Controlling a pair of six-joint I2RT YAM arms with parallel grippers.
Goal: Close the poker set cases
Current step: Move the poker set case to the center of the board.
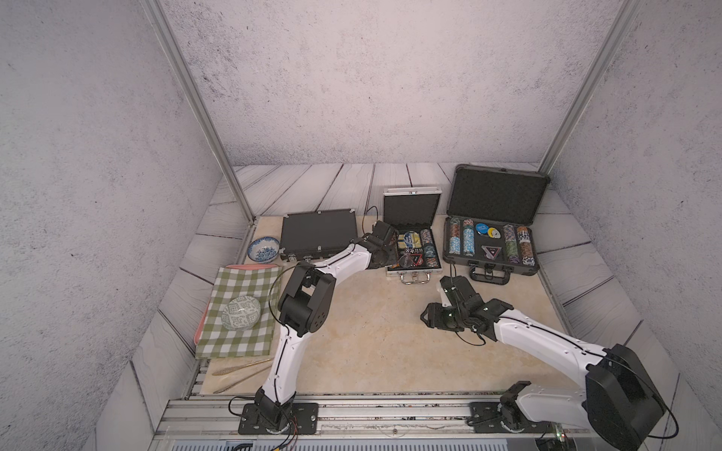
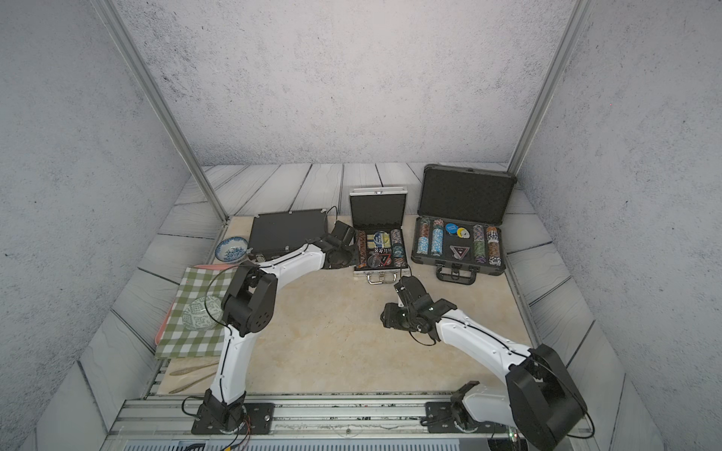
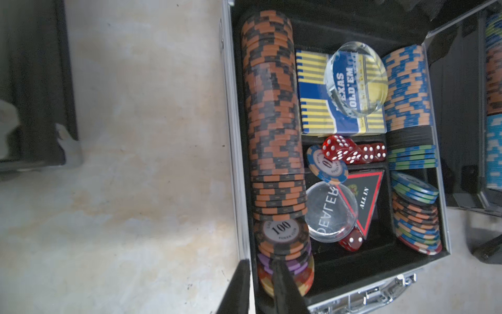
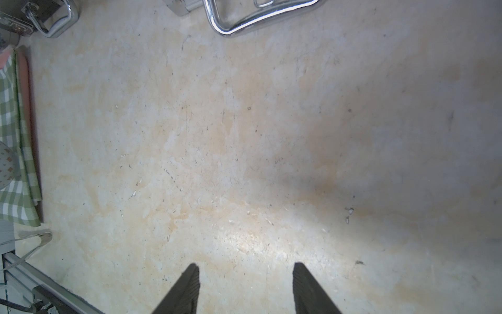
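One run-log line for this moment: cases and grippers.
black case closed; silver case open; grey case open; left gripper at silver case wall; right gripper open, empty

- The tabletop, a mottled beige slab, carried all items.
- A black flat case lay closed at rear left.
- A silver case stood open at rear centre.
- A dark-grey case stood open at rear right.
- A blue-patterned bowl sat just left of the black flat case.
- A pink tray lay along the left edge.
- Two golden utensils lay front left.
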